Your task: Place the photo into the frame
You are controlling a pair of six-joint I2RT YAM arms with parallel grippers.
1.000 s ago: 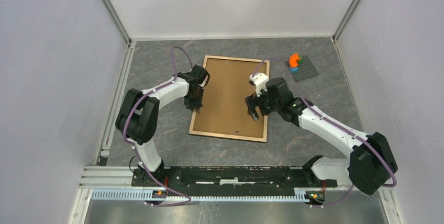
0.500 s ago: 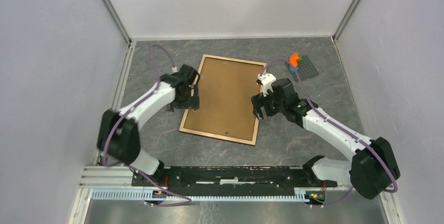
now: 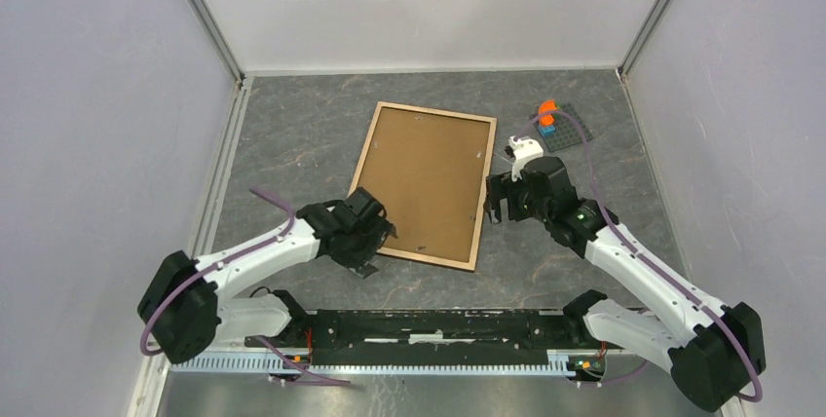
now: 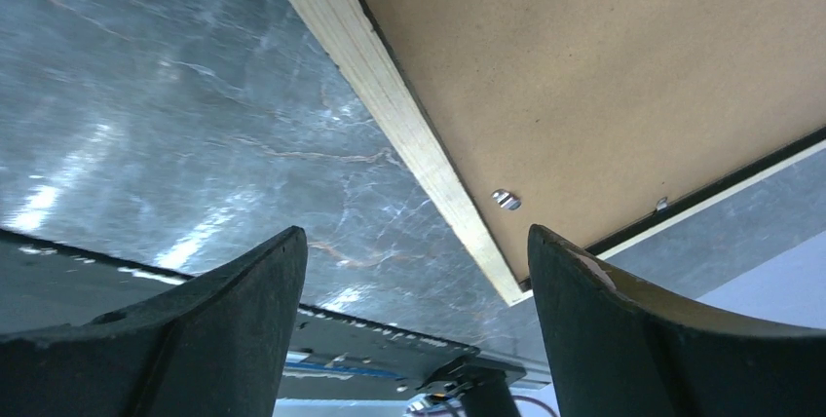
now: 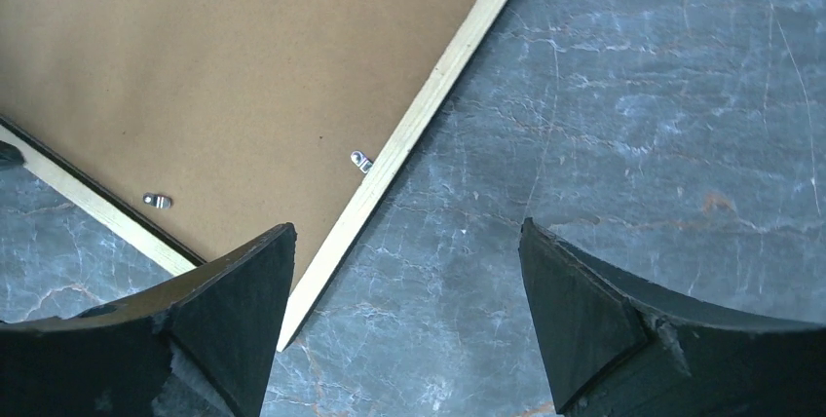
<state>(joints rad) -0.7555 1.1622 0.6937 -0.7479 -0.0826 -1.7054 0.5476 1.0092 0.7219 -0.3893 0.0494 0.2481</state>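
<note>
Grey marbled table (image 3: 292, 139) under frame (image 3: 438, 112) and small studded plate (image 3: 572, 132)

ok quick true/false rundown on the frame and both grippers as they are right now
1. The frame lies with its brown backing panel facing up. True.
2. The left gripper is shut on the frame's rim. False: it is open and holds nothing, by the frame's near-left corner.
3. The right gripper is open, just off the frame's right edge. True.
4. The grey studded plate sits on the backing panel. False: it lies on the table past the frame's far-right corner, apart from it.
5. Small metal clips show along the backing panel's edge. True.
</note>
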